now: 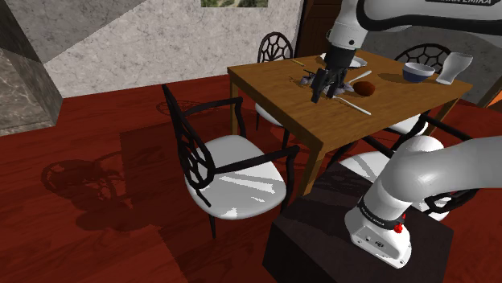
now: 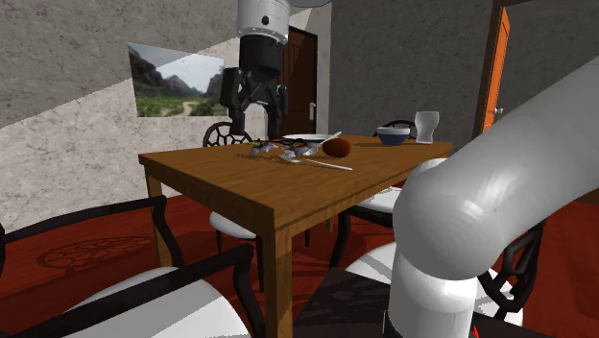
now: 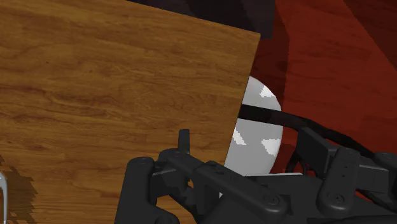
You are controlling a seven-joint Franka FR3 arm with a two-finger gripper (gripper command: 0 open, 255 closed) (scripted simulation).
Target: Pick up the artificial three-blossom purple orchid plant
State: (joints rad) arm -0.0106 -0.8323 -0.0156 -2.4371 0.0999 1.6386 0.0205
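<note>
The gripper [image 2: 257, 115] hangs just over the table [image 2: 288, 197], fingers spread wide and clasping nothing. The orchid [image 2: 272, 150] lies flat on the wood off to one side of it, beside a round brown thing [image 2: 336, 146] and a spoon [image 2: 322, 165]. Farther along stand a bowl [image 1: 418, 74] and a glass [image 1: 457, 67]. The arm [image 1: 418, 20] bears lettering cut off by the edge; "EMIKA" is legible.

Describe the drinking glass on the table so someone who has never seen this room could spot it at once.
Find the wooden dining table ringed by black chairs with white seats. At its end toward the shoulder view's right, beside a dark blue bowl, stands the glass. It is the only tall, pale, flared vessel; the bowl next to it is low and dark.
</note>
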